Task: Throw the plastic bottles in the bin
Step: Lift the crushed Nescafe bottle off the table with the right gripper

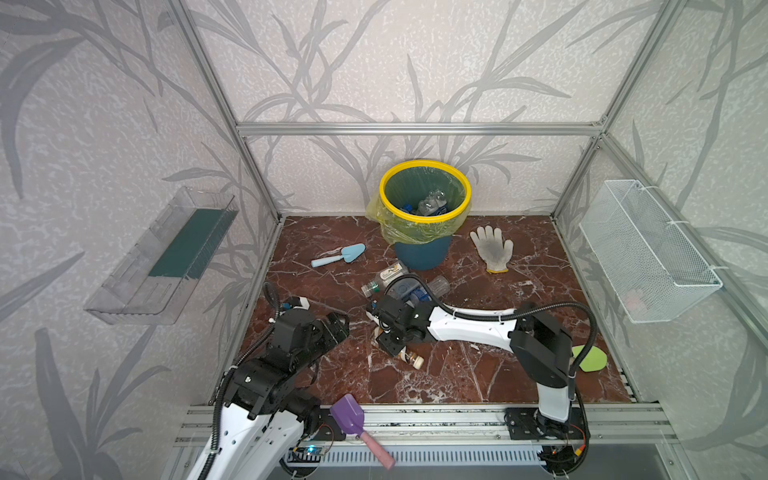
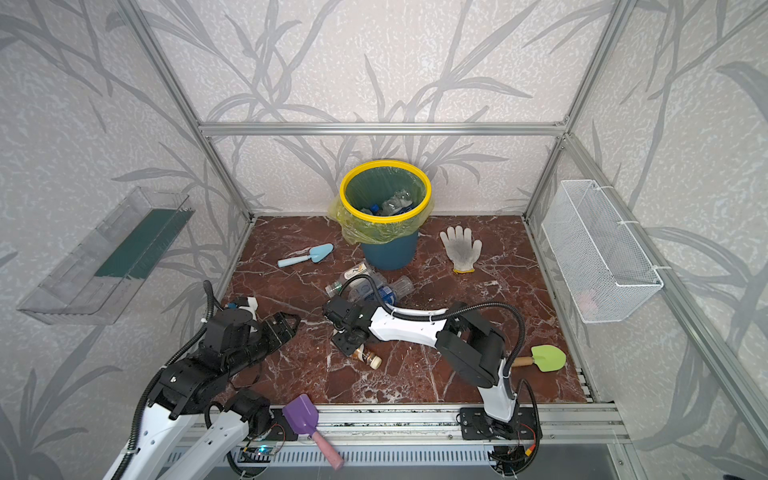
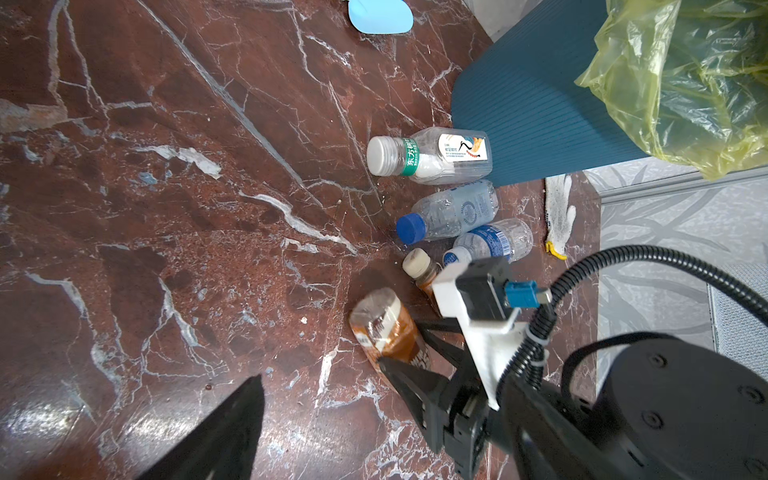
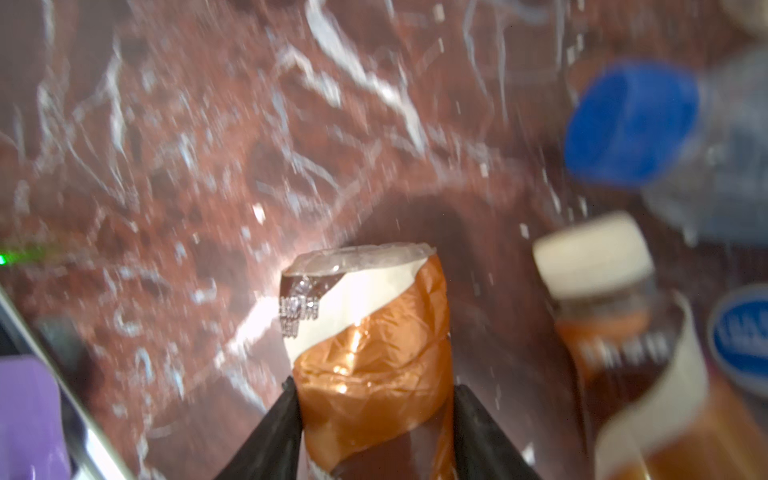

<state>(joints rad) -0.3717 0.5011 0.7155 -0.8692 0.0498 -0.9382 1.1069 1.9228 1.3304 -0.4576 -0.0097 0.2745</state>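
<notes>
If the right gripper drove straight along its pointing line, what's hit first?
Probably the red-brown marble tabletop, just past the brown-and-cream swirled plastic bottle the right gripper grips; depth unclear.

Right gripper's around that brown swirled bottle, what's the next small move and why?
Probably lift the right gripper straight up a little. Its jaws look pressed on both sides of the brown-swirled bottle, and a cream-capped brown bottle lies close beside it; rising first should clear that neighbour before heading to the bin.

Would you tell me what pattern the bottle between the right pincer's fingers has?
Orange-brown bottle with a diagonal cream swirl; clearest in the right wrist view.
</notes>
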